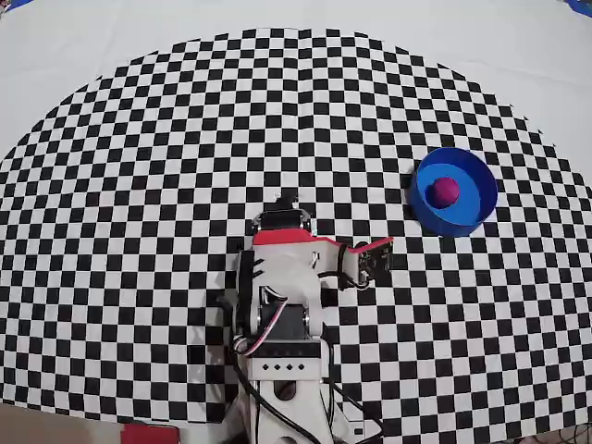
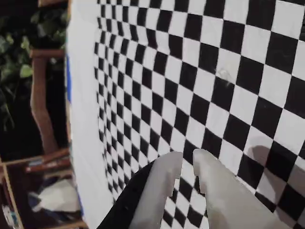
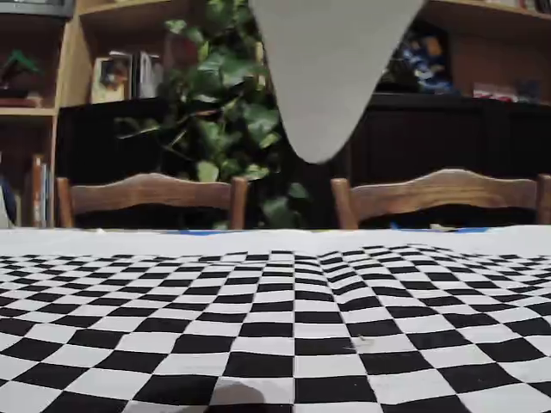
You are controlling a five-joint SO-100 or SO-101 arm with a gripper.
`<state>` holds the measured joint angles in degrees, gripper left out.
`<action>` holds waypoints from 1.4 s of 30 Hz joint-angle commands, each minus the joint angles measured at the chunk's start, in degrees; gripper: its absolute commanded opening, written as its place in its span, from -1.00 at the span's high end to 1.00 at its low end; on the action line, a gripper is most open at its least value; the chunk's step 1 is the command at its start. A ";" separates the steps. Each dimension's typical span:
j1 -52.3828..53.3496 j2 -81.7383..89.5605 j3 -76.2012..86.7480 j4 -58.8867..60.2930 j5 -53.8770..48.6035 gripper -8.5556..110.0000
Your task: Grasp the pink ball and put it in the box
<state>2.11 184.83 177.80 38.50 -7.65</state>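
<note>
- When I checked the overhead view, the pink ball (image 1: 445, 191) lay inside the box (image 1: 454, 220), at the right of the frame a little above mid-height, resting on the blue floor slightly left of the tub's centre.
- I saw the box standing upright on the checkered cloth (image 1: 139, 185) that covered the table, well apart from the arm.
- I found the arm (image 1: 282, 277) folded over its base at the lower centre of the overhead view, with its red and white housing on top and cables trailing toward the bottom edge.
- I could see a small dark board (image 1: 372, 256) jutting from the arm toward the right of that frame, still short of the box.
- I read the hand (image 2: 187, 160) from the wrist view, where it entered from the bottom edge: its two pale fingers (image 2: 164, 179) stood nearly together with only a slim gap, and nothing sat between them.
- Under those fingers I saw only checkered cloth, with a soft shadow toward the lower right of the wrist frame.
- I noted that the fixed view held neither ball nor box; a pale blurred shape (image 3: 323, 69) hung from its top edge, and I could not tell what part it was.
- Behind the table in that fixed view I saw two wooden chair backs (image 3: 151, 194), a leafy plant (image 3: 228, 103) and shelves (image 3: 52, 95).
</note>
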 commanded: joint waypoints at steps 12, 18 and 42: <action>-0.70 1.49 0.53 6.94 2.11 0.85; -0.53 1.49 0.53 7.03 2.02 0.85; -0.35 1.49 0.53 7.12 1.93 0.85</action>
<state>1.49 184.83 177.89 45.44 -5.98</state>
